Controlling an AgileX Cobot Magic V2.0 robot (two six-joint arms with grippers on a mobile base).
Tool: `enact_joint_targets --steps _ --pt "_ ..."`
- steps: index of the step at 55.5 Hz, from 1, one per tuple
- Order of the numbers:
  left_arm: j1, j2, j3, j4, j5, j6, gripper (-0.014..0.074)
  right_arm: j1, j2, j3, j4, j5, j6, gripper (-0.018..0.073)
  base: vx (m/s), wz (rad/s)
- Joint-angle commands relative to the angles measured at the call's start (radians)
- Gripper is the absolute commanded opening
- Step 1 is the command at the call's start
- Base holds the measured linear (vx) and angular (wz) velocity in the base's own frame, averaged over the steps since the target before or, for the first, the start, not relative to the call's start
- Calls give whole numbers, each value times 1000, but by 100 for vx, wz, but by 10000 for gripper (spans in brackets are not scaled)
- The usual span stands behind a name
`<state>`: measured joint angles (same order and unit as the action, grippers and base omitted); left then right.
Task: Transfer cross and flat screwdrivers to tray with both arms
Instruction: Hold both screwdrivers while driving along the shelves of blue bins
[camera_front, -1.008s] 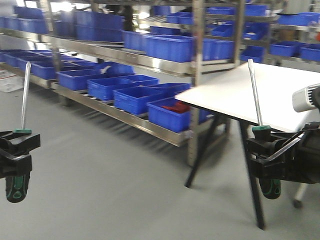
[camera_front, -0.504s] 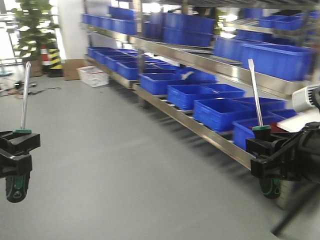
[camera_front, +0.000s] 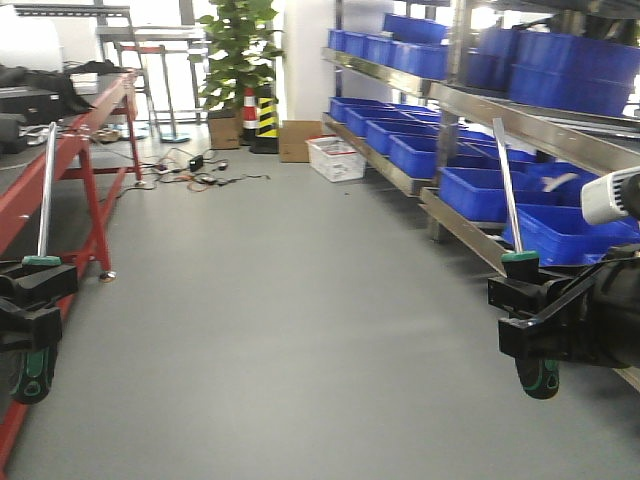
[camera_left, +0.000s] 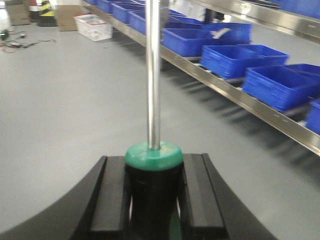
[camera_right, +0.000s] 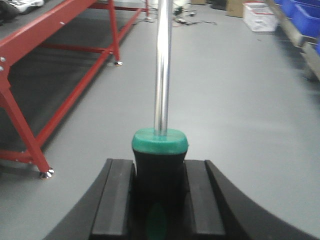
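Observation:
My left gripper (camera_front: 30, 300) is shut on the black-and-green handle of a screwdriver (camera_front: 45, 190), which stands upright with its steel shaft pointing up. In the left wrist view the jaws (camera_left: 154, 172) clamp the handle just under its green collar (camera_left: 153, 154). My right gripper (camera_front: 530, 305) is shut the same way on a second upright screwdriver (camera_front: 508, 190). In the right wrist view it (camera_right: 160, 175) grips below the green collar (camera_right: 160, 141). I cannot tell which tip is cross and which is flat. The tray is out of view.
A red metal bench (camera_front: 95, 105) runs along the left. Steel shelving with blue bins (camera_front: 470, 190) runs along the right. Between them lies grey floor (camera_front: 280, 300). Far back are a potted plant (camera_front: 238, 50), a striped cone (camera_front: 265, 115), a white crate (camera_front: 335, 158) and floor cables (camera_front: 190, 172).
The whole view has swung left: the white table and near shelves slid out to the right, and the red bench and plant came in. Both grippers keep their screwdrivers as before.

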<state>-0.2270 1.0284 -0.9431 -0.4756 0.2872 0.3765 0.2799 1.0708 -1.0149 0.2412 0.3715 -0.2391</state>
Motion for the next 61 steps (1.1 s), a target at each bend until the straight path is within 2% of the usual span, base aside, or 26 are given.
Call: enact_joint_targets --steps 1,38,61 --pt "-6 -17 -32 -20 -87 -4 -3 -3 -20 -32 8 -87 -4 -8 53 36" --pt "-6 -17 -32 -20 -87 -4 -3 -3 -19 -32 8 -87 -4 -8 55 26" --pt "-6 -17 -32 -20 -87 -4 -3 -3 -19 -32 8 -86 -4 -8 53 3"
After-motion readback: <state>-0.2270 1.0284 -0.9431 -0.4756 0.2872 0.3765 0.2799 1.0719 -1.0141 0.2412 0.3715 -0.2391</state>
